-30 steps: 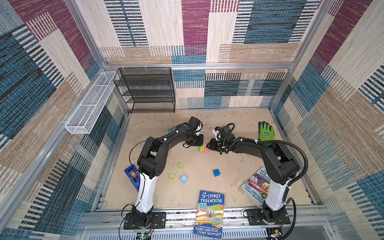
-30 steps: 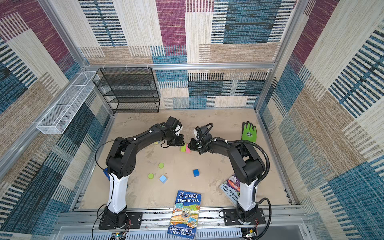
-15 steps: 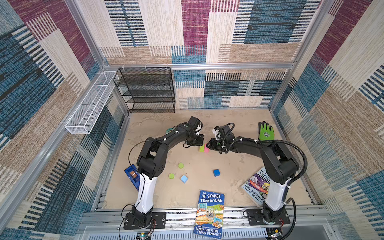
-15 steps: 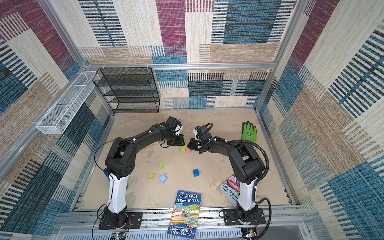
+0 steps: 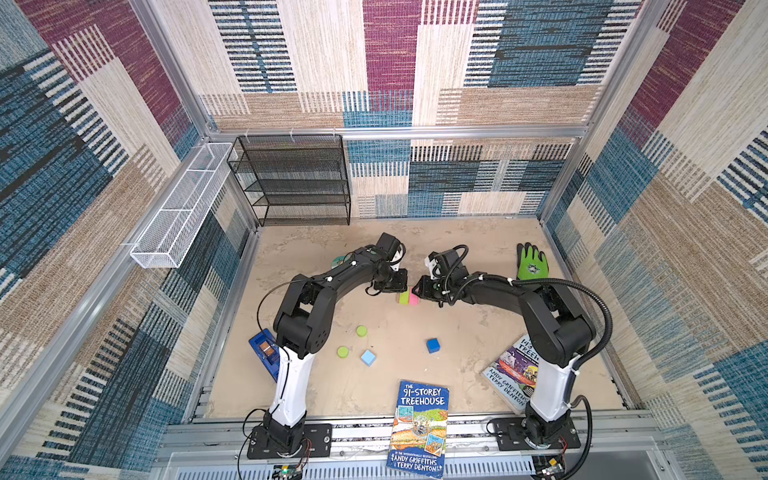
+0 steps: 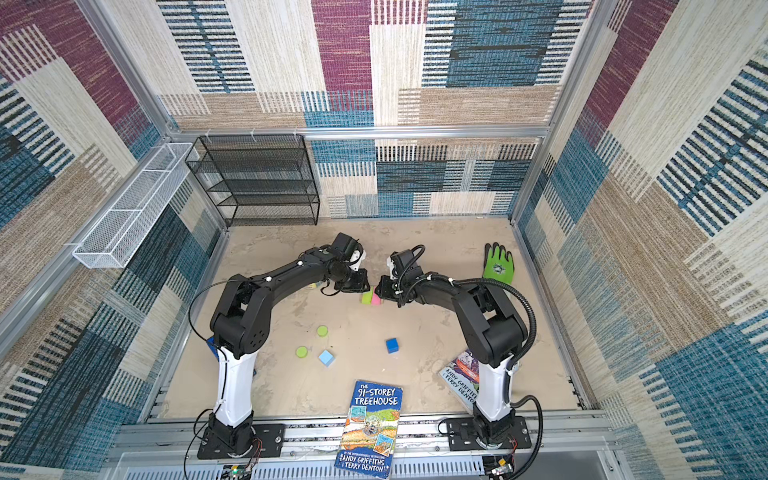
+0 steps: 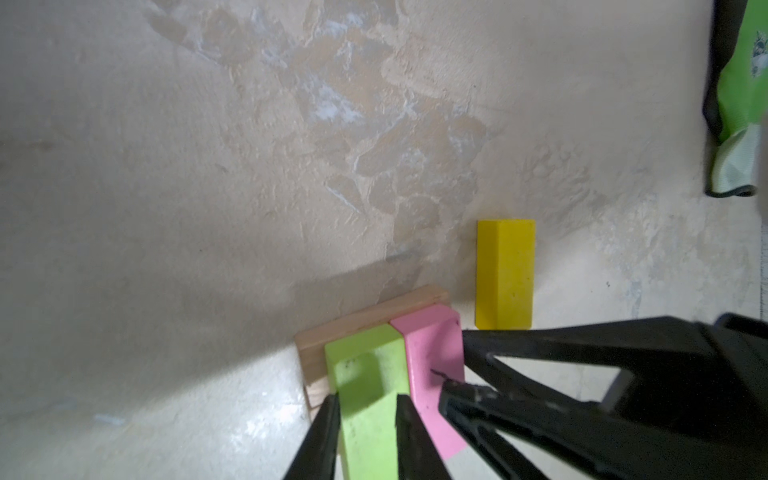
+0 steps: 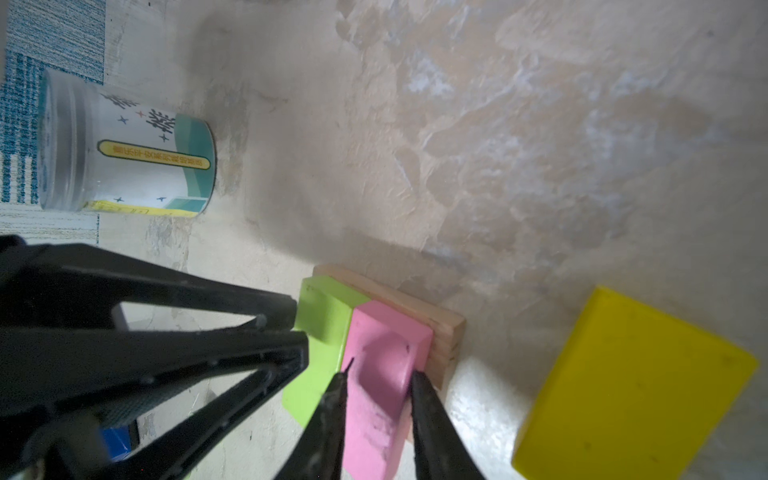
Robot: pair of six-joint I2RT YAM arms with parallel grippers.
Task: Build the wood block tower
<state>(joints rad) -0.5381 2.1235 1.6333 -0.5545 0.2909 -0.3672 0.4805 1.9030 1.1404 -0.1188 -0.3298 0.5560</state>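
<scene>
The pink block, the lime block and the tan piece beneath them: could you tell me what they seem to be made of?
Pink block: probably wood under opaque matte paint, scuffed with dark marks.
Lime block: likewise painted, slightly satin, with a few dark specks.
Tan piece: bare, unfinished wood, with grain lines visible on its end face.

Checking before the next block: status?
Left gripper shut on lime block. Right gripper shut on pink block. Both atop tan bar. Yellow block lies clear.
</scene>
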